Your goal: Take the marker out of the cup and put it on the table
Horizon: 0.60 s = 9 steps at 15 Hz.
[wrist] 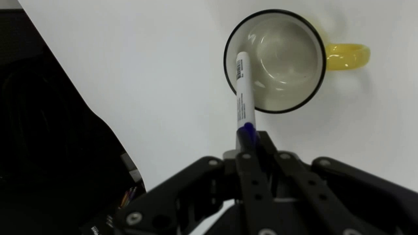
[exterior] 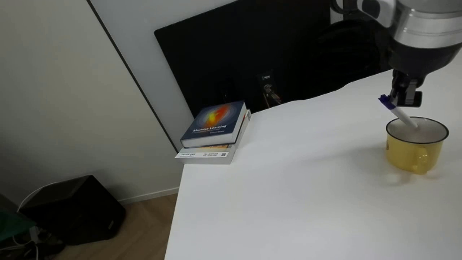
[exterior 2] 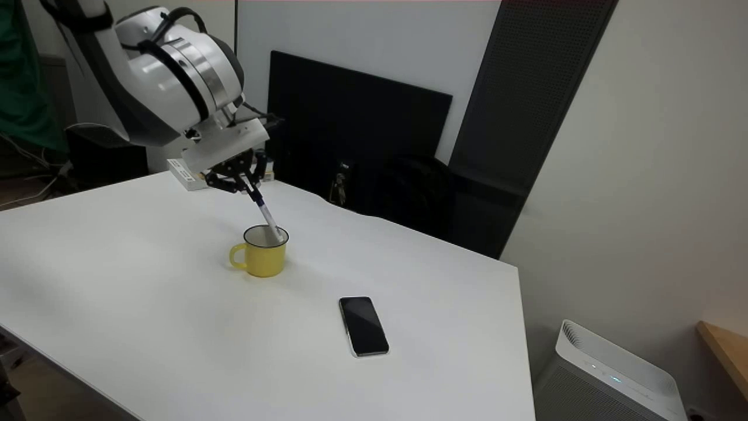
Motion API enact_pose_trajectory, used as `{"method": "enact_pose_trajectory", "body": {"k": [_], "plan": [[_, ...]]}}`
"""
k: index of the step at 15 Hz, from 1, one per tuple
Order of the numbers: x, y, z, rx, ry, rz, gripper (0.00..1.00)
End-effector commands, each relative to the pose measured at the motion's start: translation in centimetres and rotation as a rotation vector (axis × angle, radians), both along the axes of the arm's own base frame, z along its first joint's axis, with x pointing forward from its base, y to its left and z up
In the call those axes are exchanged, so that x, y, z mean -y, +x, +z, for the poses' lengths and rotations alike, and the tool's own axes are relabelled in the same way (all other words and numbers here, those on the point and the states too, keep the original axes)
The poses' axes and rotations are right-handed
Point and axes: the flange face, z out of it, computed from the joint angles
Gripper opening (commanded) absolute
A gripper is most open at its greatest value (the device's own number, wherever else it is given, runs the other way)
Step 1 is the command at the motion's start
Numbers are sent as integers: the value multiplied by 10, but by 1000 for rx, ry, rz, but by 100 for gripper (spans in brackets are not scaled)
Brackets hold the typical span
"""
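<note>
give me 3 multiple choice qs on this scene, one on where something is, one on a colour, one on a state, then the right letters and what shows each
1. On the table, where does the phone lie relative to the cup?
A) inside it
B) underneath it
C) apart from it

2. What colour is the cup's outer side?
A) yellow
B) green
C) red

3. How does the tool stand to the marker?
A) wide open, clear of it
B) shut on it
C) shut on nothing, resting on the table

1 C: in an exterior view, a stretch of table lies between them.
2 A: its side shows yellow in both exterior views.
3 B: the wrist view shows the tool clamping the marker's blue-purple end.
</note>
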Motion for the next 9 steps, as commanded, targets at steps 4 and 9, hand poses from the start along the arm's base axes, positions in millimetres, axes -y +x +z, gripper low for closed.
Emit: {"method": "enact_pose_trajectory", "body": {"k": [4,9], "plan": [[2,4,47,23,54,-8,2],[-16,-3,51,-48,173,29,2]]}}
